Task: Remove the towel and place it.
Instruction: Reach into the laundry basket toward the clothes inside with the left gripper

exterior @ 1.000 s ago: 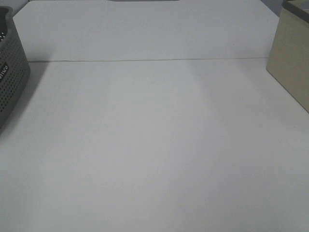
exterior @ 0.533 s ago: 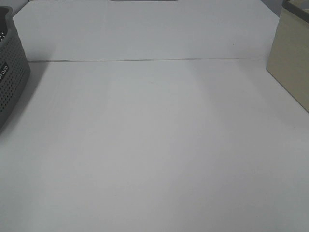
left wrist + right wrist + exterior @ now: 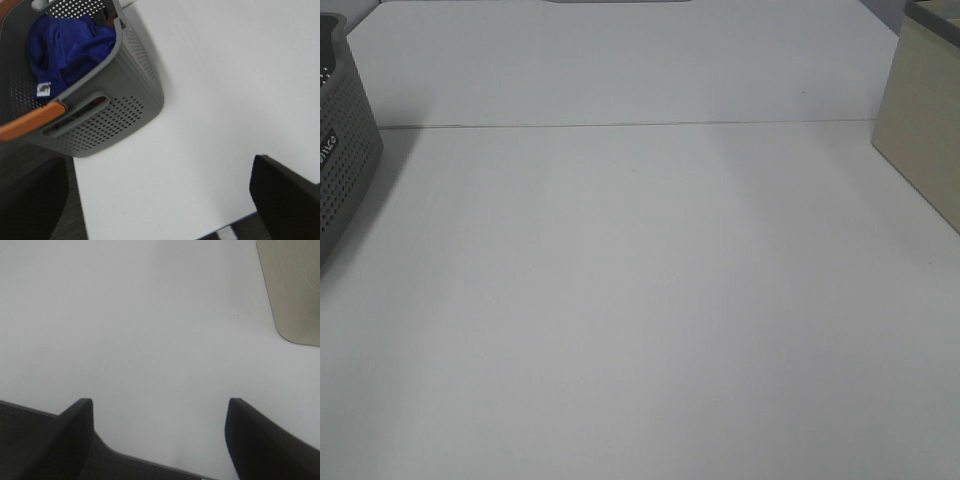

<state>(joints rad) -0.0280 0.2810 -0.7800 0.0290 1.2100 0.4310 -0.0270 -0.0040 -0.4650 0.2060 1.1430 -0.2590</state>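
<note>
The deep blue towel (image 3: 70, 47) lies crumpled inside a grey perforated basket (image 3: 115, 115), seen only in the left wrist view. Its small white tag (image 3: 44, 89) shows near the basket wall. My left gripper (image 3: 160, 210) hangs open and empty above the table's front edge, well apart from the basket. One dark finger (image 3: 285, 200) shows clearly and the other is a blurred dark shape. My right gripper (image 3: 160, 440) is open and empty over the bare white table. Neither gripper shows in the exterior high view, and the towel is hidden there.
In the exterior high view the grey basket (image 3: 340, 150) stands at the table's left edge and a beige box (image 3: 925, 130) at the right edge. The basket has an orange handle (image 3: 30, 122). The beige box's corner (image 3: 295, 290) shows in the right wrist view. A seam (image 3: 620, 125) crosses the white table.
</note>
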